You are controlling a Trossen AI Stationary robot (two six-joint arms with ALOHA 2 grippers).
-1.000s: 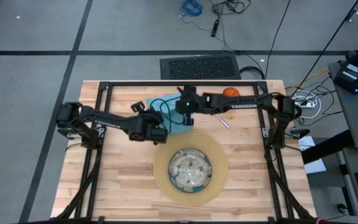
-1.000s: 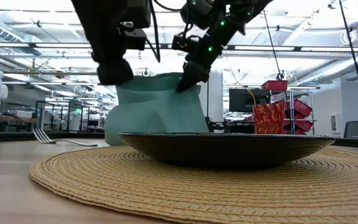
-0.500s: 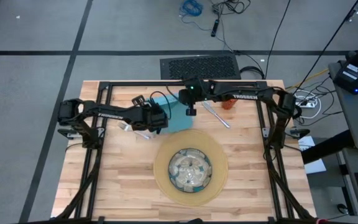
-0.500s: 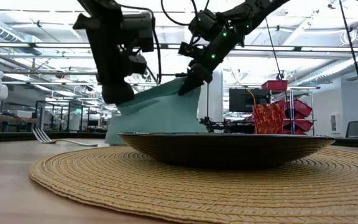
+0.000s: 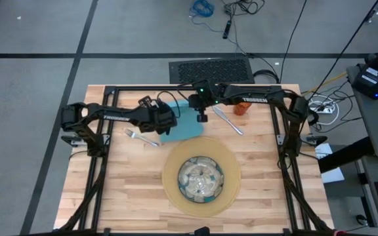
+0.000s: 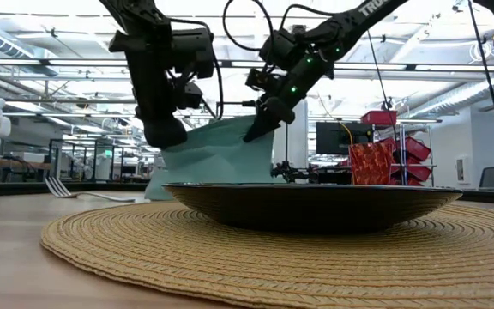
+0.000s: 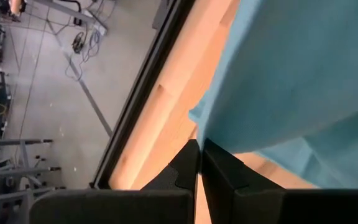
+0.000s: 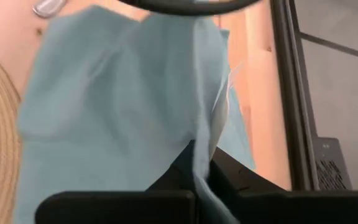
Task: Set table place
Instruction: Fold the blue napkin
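Desk [image 5: 130, 190]: light plank top, black rail frame, centre of high view.

Napkin [image 5: 184, 124]: teal cloth, upper centre of high view, just above mat. Long axis runs roughly left-right across frame, slightly tilted. Low view: upper edge lifted and stretched between both pincers, rising toward right end; lower part hangs down to desk behind the plate. Partly hides what lies behind it.

Left pincer [image 5: 166, 123]: at napkin's left end. Fingers pressed together on a corner of the cloth (left wrist view, [image 7: 199, 163]).

Right pincer [image 5: 202, 118]: at napkin's upper right part. Fingers closed tight, cloth fold pinched between them (right wrist view, [image 8: 199, 163]).

Mat [image 5: 231, 191]: round, tan, woven, lower centre of high view; fills foreground of low view.

Plate [image 5: 202, 178]: patterned glass, centred on mat. Low view: dark shallow rim, blocks napkin's lower edge.

Fork [image 5: 140, 137]: silver, left of napkin, long axis diagonal, tines toward upper left. Apart from mat.

Knife/spoon [image 5: 228, 120]: silver utensil(s) right of napkin, diagonal, upper left to lower right; cannot tell which is which.

Cup [image 5: 242, 109]: small, orange, upper right of napkin, partly under right arm.

Room beyond: shelving, red bins, monitors in low view bkgd.
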